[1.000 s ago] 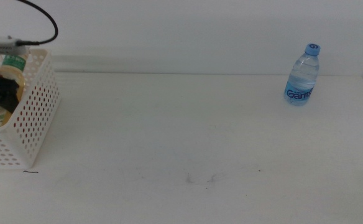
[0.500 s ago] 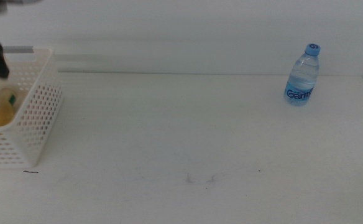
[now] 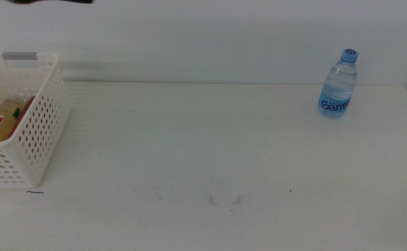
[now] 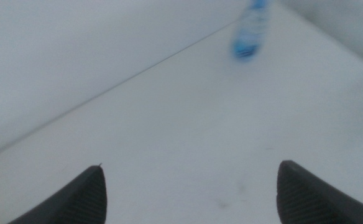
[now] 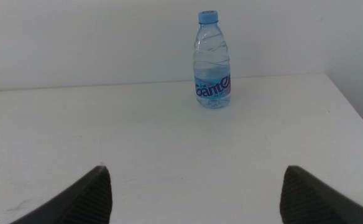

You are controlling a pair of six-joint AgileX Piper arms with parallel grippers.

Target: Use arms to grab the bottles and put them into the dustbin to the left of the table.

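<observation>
Since a moment ago your left arm has lifted out of the dustbin (image 3: 40, 111), leaving the yellow tea bottle (image 3: 3, 117) lying inside beside the red cola can (image 3: 27, 106). Your left gripper (image 4: 191, 193) hangs over the table (image 3: 203, 146) with jaws spread wide and empty. Your right gripper (image 5: 194, 193) waits likewise parted, facing the water bottle (image 3: 339, 85) standing upright at the far right.

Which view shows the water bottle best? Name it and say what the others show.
The right wrist view: the water bottle stands upright, sharp and centred, with blue cap and label clear. The middle view shows it small at the table's far right. The left wrist view shows it only as a blurred blue shape, cut off by the picture's edge.
</observation>
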